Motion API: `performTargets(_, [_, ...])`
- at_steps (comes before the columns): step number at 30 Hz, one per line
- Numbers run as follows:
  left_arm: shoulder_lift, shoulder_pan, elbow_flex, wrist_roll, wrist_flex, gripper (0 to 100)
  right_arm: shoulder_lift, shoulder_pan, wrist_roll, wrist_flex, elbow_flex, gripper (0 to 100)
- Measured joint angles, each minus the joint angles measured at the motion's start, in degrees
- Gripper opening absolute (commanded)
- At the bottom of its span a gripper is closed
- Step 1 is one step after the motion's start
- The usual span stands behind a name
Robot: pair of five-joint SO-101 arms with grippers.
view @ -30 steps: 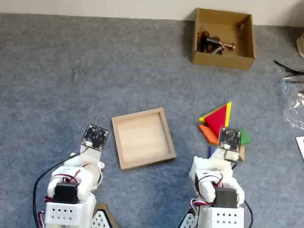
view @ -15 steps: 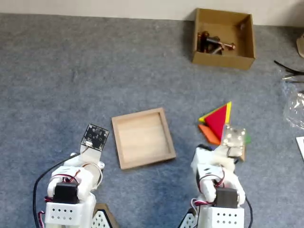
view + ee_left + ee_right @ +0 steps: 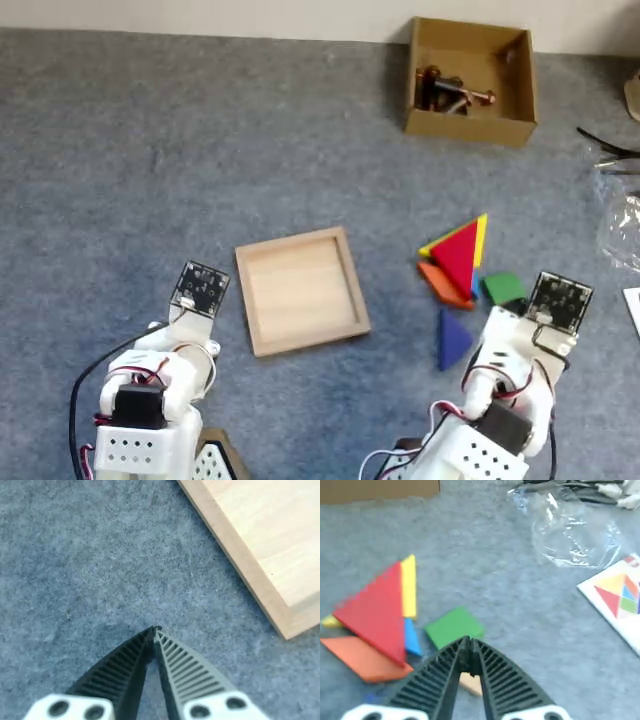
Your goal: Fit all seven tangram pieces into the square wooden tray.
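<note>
Right tool [image 3: 468,647] rightward (open carpet [image 3: 150,150] beside pieces)

Left fingers [image 3: 125,672]: bare table [image 3: 75,555] ahead, free passage. Tray [image 3: 240,575] wall just beside them on the right, blocks that side.
Right fingers [image 3: 497,675]: green square [image 3: 454,626] just ahead of the tips, red triangle [image 3: 375,615] stack ahead-left. Open table between the square and the plastic bag [image 3: 570,525], farther ahead-right.
</note>
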Motion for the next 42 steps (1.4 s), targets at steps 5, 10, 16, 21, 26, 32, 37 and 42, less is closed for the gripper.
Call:
performTargets(5, [0.0,0.0,0.0,0.0,0.0,1,0.0,4.22,1.32,-0.09,0.0,0.6])
performTargets(10, [0.0,0.0,0.0,0.0,0.0,1,0.0,10.73,1.32,-0.09,0.0,0.6])
performTargets(16, [0.0,0.0,0.0,0.0,0.0,1,0.0,15.56,1.58,-3.25,0.0,0.6])
performTargets(21, [0.0,0.0,0.0,0.0,0.0,1,0.0,16.0,6.68,-3.52,0.0,0.6])
performTargets(26, [0.0,0.0,0.0,0.0,0.0,1,0.0,15.21,9.93,-3.52,0.0,0.6])
performTargets(32, [0.0,0.0,0.0,0.0,0.0,1,0.0,5.19,10.02,2.37,0.0,0.6])
performTargets(37, [0.0,0.0,0.0,0.0,0.0,1,0.0,-5.89,10.37,13.27,-0.26,0.7])
performTargets(42, [0.0,0.0,0.0,0.0,0.0,1,0.0,-13.1,10.37,22.15,-7.47,1.3])
